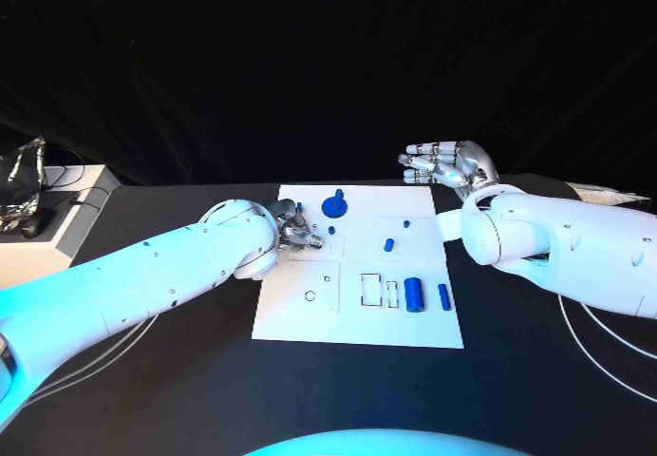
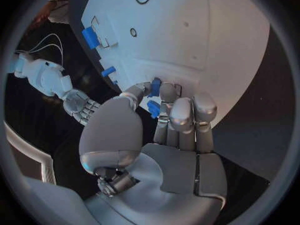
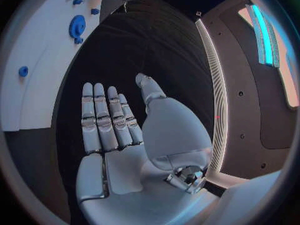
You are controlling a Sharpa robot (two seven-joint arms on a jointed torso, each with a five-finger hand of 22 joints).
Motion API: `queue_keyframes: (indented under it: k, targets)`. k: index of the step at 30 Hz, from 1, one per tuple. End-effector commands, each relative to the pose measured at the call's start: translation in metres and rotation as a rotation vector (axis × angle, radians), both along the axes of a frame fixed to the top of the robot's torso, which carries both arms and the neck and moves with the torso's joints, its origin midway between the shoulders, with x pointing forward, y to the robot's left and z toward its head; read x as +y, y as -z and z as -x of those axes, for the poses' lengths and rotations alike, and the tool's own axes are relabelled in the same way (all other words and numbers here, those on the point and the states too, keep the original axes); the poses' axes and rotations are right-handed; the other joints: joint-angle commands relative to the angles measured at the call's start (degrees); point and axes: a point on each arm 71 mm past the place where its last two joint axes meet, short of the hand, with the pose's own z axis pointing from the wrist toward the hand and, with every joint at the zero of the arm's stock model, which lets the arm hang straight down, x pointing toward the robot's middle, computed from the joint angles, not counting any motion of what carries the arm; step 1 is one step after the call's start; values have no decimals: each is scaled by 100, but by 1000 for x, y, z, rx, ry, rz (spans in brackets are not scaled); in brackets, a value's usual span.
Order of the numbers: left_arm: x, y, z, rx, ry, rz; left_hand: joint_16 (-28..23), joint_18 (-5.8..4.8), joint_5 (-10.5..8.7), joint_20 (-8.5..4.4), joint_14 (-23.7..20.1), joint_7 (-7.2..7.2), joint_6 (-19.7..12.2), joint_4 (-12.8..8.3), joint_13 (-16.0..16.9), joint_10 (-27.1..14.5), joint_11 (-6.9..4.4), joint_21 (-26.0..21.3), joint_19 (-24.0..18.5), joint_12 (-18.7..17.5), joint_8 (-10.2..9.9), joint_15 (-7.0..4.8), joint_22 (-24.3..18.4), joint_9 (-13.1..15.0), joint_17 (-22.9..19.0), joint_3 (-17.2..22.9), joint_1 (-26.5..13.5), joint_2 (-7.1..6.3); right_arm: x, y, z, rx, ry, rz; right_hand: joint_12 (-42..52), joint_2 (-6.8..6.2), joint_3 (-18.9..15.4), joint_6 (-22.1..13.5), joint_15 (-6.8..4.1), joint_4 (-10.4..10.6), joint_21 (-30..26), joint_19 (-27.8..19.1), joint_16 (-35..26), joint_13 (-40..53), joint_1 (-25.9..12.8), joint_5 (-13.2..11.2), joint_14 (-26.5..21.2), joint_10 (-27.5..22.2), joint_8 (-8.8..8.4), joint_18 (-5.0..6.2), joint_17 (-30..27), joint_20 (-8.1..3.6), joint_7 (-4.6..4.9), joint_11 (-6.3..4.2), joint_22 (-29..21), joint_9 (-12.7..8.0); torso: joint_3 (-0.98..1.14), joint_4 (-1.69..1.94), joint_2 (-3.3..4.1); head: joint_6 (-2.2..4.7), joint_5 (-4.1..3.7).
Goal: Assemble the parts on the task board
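Left hand: the left hand (image 1: 294, 233) rests over the left part of the task board (image 1: 359, 323), fingers curled together around a small blue part (image 2: 154, 87); in the left wrist view the part sits between the thumb and the fingertips (image 2: 167, 92), just above the white surface.
Right hand: the right hand (image 1: 449, 166) hangs beyond the board's far right corner over the black table (image 1: 548, 380), fingers spread and straight, holding nothing.
Board, far side: a blue gear-shaped part (image 1: 335, 206) stands near the far edge, just beside the left hand.
Board, middle: two small blue pieces (image 1: 390, 243) lie right of centre.
Board, near side: a larger blue cylinder (image 1: 414, 294) and a thin blue peg (image 1: 443, 295) lie side by side next to rectangular slots.
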Motion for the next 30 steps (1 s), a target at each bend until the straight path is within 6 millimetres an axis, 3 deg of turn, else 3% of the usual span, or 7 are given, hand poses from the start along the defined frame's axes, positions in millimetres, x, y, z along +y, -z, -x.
queue_keyframes:
  k: [1,11,18,30]
  targets:
    - [-5,7,4,51,15,1,32,-39,-20,0,33,-25,67,-408,-22,39,-17,-23,32,46,-27,-13,16,7,13,354,243,294,1,0,0,-7,-17,-2,-39,20,17,31,-1,21,22,-45,-19,-8,14,13,-39,35,-25,-45,-7,3,20,-6,-7,-5,3,-4,-2,-3,2]
    - [-8,8,4,66,13,13,24,-40,-1,-3,38,-39,100,-421,-59,71,-33,-39,39,62,-30,-23,27,14,-30,333,282,286,2,0,0,-7,-18,-2,-39,16,23,29,0,16,20,-48,-19,-7,13,39,-40,35,-24,-46,-7,4,23,-4,-8,-5,-1,1,-2,-3,9]
    - [-10,7,3,59,4,13,56,-38,21,-9,35,-25,125,-511,-132,95,-32,-48,71,72,-35,-27,90,55,-66,628,282,215,2,0,1,-8,-19,-3,-39,18,33,32,0,9,21,-48,-18,-7,10,67,-40,34,-24,-46,-7,4,25,-4,-8,-5,-4,-3,0,3,6]
    - [-8,4,-2,46,-7,-4,80,-43,33,-9,35,-27,152,-582,-114,108,-38,-25,125,93,-10,-26,173,102,-92,777,253,192,2,1,0,-4,-19,-3,-39,16,38,31,1,7,20,-50,-20,-7,6,81,-45,34,-25,-46,-8,5,26,-4,-8,-5,-4,-3,9,13,-2]
